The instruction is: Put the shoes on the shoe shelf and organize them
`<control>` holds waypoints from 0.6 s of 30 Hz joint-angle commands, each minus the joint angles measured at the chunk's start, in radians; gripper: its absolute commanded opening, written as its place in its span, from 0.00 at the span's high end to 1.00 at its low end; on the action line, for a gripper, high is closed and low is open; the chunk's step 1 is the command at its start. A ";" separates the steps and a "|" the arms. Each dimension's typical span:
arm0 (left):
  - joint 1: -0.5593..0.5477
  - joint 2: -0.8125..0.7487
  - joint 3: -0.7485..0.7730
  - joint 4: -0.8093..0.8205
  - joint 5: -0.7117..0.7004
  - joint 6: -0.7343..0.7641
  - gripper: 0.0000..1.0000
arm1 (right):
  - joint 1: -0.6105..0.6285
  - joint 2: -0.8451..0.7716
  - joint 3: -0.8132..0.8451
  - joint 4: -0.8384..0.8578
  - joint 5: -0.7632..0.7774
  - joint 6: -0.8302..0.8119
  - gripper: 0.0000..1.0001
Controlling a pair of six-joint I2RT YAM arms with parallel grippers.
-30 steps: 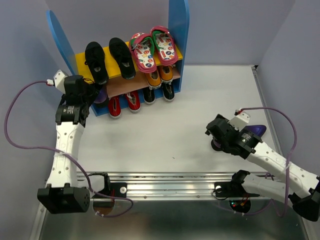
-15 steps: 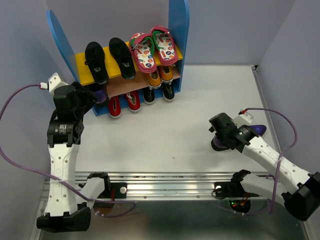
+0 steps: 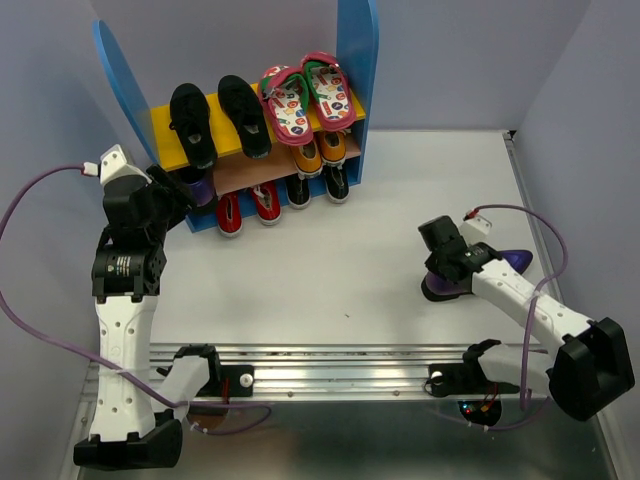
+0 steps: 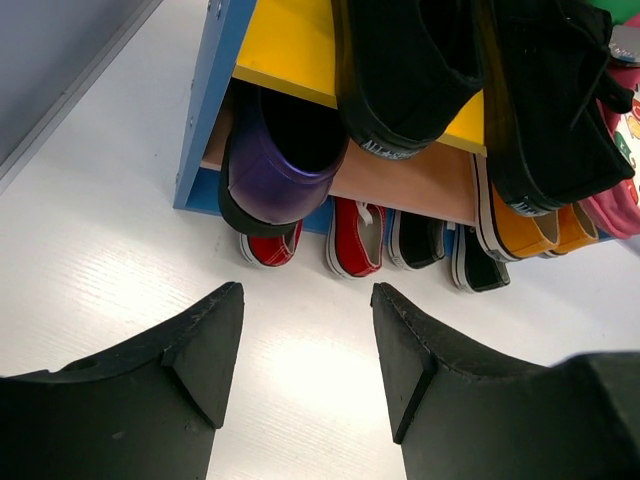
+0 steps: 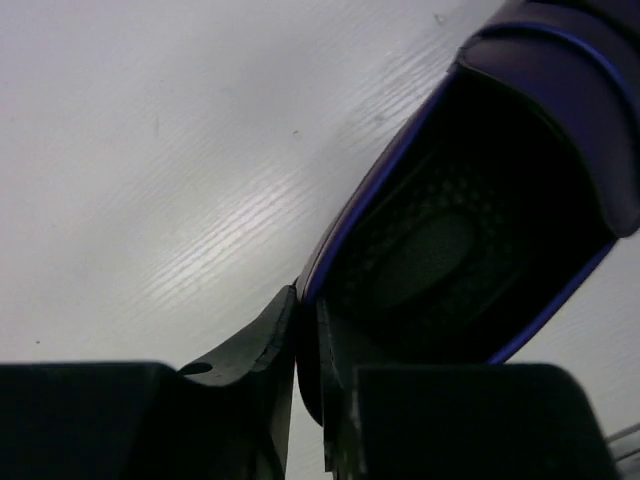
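While its heel is pinched, the purple loafer [image 3: 508, 262] points right.

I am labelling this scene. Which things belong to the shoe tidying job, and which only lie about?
Job: shelf, shoes on it, loose loafer, right gripper pinching it.
Not job: purple cables, metal rail.

The left gripper [image 4: 306, 300] stood with jaws apart. The right gripper [image 5: 306, 318] pinched a purple loafer [image 5: 420, 250] by the rim between its fingers.
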 commanded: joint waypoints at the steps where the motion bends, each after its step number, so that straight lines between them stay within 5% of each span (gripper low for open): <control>1: 0.000 -0.002 0.001 0.028 0.028 0.041 0.36 | -0.004 0.011 0.045 0.179 -0.155 -0.214 0.95; 6: 0.000 0.007 0.007 0.036 0.017 0.041 0.36 | 0.059 0.031 0.149 0.227 -0.342 -0.478 0.99; 18: 0.000 0.015 0.033 0.036 -0.014 0.038 0.36 | 0.567 0.284 0.346 0.102 -0.306 -0.648 0.99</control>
